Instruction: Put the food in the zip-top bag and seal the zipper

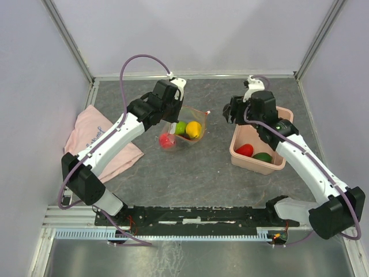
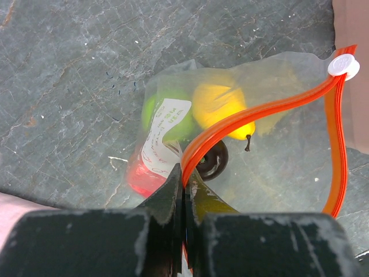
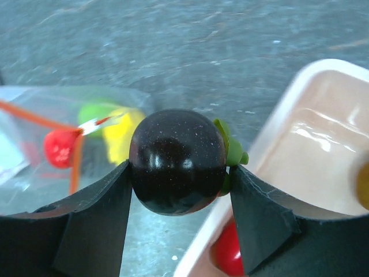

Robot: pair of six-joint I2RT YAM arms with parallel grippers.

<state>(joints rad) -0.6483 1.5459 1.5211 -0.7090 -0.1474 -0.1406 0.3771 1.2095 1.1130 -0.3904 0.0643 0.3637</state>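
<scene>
Both my arms reach far.
My left gripper [image 2: 184, 173] pinches the zipper [image 2: 271, 109]; my right gripper [image 3: 180, 173] clamps a purple fruit [image 3: 173, 147].

Bare table [image 1: 207, 167] lay open between the zip-top bag [image 1: 187, 131] and the pink bin [image 1: 256, 164]; the left gripper [image 2: 184, 176] crowded the bag's left edge.

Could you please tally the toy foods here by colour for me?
Red: 2, bagged red, binned red
Green: 2, bagged green, binned green
Yellow: 2, bagged yellow, binned brownish yellow
Dark purple: 2, bagged dark one, held dark one
Total: 8
</scene>
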